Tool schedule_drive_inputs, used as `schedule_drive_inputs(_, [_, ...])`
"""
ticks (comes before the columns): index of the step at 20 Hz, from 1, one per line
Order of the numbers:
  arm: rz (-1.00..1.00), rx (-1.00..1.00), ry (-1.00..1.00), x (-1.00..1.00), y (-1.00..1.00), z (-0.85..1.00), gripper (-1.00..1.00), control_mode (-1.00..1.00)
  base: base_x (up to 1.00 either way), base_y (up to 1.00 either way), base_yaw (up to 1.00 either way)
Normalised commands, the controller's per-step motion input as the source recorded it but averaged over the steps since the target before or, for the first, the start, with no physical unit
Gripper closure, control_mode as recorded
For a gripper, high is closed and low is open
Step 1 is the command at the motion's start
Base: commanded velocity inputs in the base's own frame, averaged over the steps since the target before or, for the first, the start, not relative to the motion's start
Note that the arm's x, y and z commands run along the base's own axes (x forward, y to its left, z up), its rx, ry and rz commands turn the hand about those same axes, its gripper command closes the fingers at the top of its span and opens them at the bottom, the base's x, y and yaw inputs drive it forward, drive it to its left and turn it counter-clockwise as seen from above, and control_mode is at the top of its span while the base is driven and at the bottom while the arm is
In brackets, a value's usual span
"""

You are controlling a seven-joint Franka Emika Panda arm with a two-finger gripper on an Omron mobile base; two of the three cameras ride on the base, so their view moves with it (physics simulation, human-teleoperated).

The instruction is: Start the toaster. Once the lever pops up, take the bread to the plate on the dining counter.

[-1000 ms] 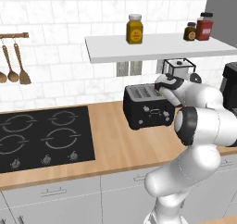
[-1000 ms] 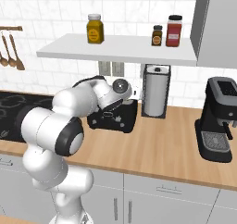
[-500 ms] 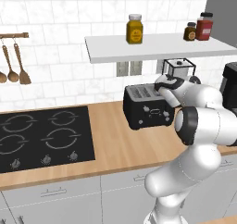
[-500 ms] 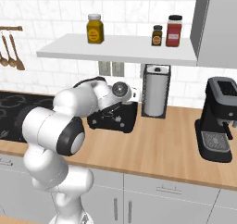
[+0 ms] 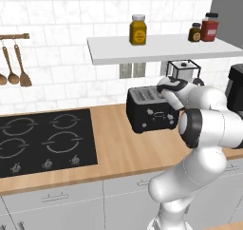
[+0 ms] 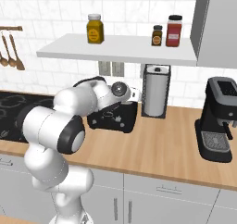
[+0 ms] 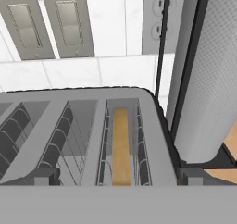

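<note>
Standing in toaster [image 7: 152, 126] slot, bread [image 7: 121, 144], apparently edge-on

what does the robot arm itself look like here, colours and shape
The arm is glossy white with rounded, bulbous links and dark charcoal rings at the joints. A dark grey round cap sits on the wrist joint in the right base view. No cables or markings show. The gripper is hidden behind the wrist.

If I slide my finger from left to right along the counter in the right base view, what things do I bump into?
hob → toaster → paper towel holder → coffee machine
</note>
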Motion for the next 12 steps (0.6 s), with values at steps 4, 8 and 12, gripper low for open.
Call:
schedule_drive_inputs(4, [0.0,0.0,0.0,0.02,0.0,0.0,-1.0,-1.0,0.0,0.0,0.0])
schedule_drive_inputs(8, [0.0,0.0,0.0,0.0,0.0,0.0,-1.0,-1.0,0.0,0.0,0.0])
schedule_drive_inputs(12, [0.0,0.0,0.0,0.0,0.0,0.0,-1.0,-1.0,0.0,0.0,0.0])
